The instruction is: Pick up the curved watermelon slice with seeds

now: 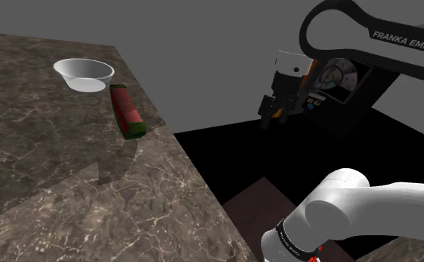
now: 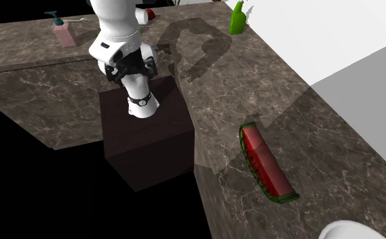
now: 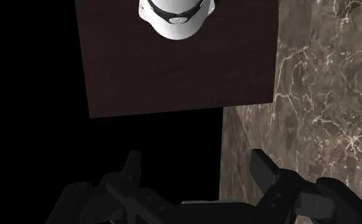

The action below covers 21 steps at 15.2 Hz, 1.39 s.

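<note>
Tool (image 3: 197,170) is spread wide with nothing between the fingers. It hangs off the table edge, above the dark brown box stand (image 3: 173,76) and the black area beside it. Next out is the dark veined marble table (image 1: 54,186). The target, a curved red watermelon slice with green rind and dark seeds (image 1: 126,112), lies flat near the table's edge, well apart from the tool. My read: light, rigid, likely slick on the flesh faces. It's a thin wedge, so I'd pinch across the narrow width at mid-length, rind to flesh edge. Just beyond its far end sits a shallow white bowl (image 1: 84,74), close but apart, and it looks empty. Farthest off are a green bottle (image 2: 237,17) and a pink soap dispenser (image 2: 64,30).
</note>
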Available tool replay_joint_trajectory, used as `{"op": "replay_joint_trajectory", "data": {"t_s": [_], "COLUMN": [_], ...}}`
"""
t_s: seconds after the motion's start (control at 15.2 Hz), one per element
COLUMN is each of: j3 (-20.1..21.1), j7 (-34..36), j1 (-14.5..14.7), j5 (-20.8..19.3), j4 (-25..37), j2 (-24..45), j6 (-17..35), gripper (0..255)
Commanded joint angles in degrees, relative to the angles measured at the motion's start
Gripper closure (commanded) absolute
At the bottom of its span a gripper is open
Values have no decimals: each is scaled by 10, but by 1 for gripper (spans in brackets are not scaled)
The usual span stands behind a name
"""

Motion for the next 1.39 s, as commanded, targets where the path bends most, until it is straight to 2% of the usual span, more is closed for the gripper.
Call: {"op": "replay_joint_trajectory", "data": {"t_s": [0.0,0.66,0.99,1.32], "j3": [0,89,127,161], "j7": [0,115,173,233], "j1": [0,18,21,25], "j5": [0,59,64,49], "j4": [0,68,129,207], "j2": [0,163,257,358], "j6": [0,122,170,205], "gripper": [0,0,0,0]}}
